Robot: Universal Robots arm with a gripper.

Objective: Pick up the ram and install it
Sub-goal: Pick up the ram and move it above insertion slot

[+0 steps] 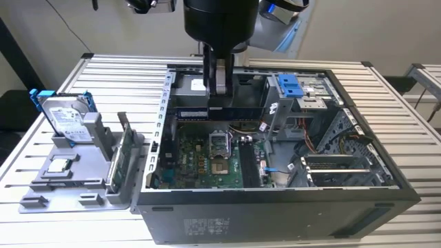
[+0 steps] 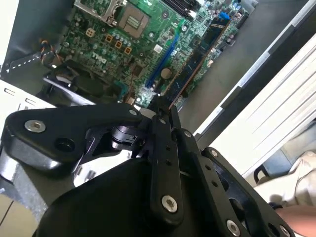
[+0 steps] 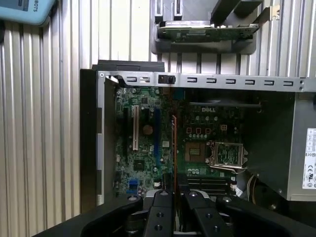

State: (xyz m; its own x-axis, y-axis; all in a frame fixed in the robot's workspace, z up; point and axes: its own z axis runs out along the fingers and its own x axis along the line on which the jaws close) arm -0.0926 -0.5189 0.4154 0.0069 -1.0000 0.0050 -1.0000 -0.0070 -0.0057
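The ram [image 1: 238, 112] is a long dark bluish stick held level and lengthwise above the open computer case, over the far part of the green motherboard [image 1: 200, 165]. My gripper [image 1: 219, 97] comes straight down from above and is shut on the stick's middle. In the first wrist view the ram [image 3: 174, 148] shows edge-on as a thin orange-edged line running out from between the black fingertips [image 3: 163, 197]. In the second wrist view the ram [image 2: 197, 54] reaches out from the gripper [image 2: 160, 106] over the board. The dark memory slots [image 1: 248, 166] lie below, nearer the case front.
The case walls [image 1: 276, 206] ring the board. A CPU socket [image 1: 219, 142] sits mid-board, and a drive cage with blue latches [image 1: 290, 85] stands at the exterior view's right. Outside, at that view's left, a grey holder [image 1: 62, 194] carries a blue-framed hard drive [image 1: 65, 118] and an upright green card [image 1: 124, 155].
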